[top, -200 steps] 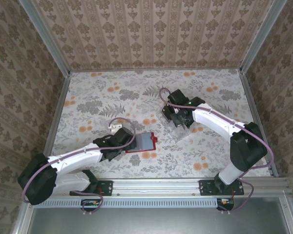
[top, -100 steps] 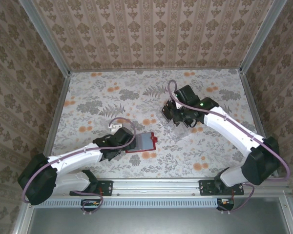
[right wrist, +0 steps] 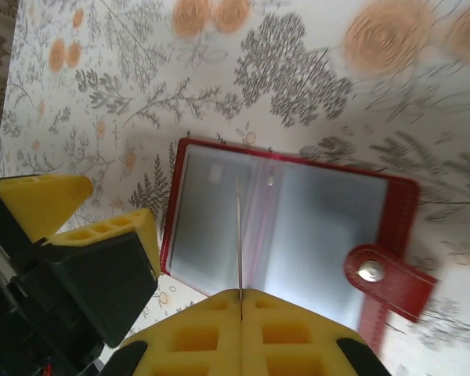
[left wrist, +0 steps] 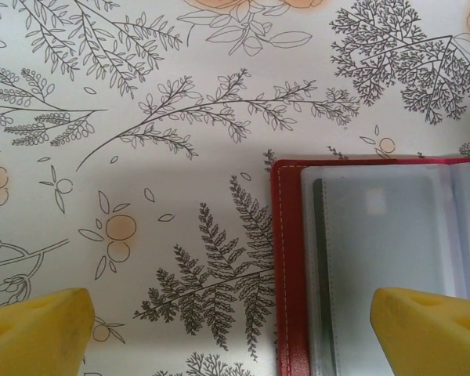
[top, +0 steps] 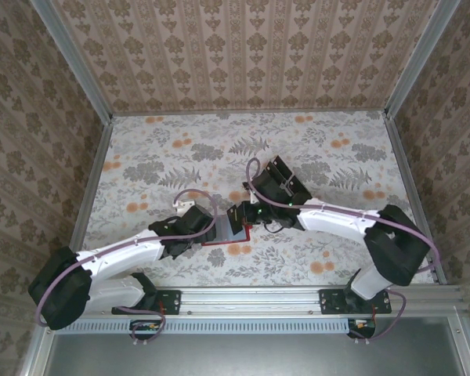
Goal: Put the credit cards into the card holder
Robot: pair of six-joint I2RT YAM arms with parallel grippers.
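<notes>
My right gripper (right wrist: 240, 301), pinched shut on an edge-on credit card (right wrist: 239, 235) over the open card holder (right wrist: 313, 227) at mid-frame, may miss the sleeve and shove the card holder, whose edge my wide-open left gripper (left wrist: 231, 329) only straddles.

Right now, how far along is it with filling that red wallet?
Done: the card holder lies open, the open left gripper straddling its edge. In hand: the right gripper pinches one credit card edge-on above the sleeves. Left: sliding it in, then the dark cards standing farther back.
</notes>
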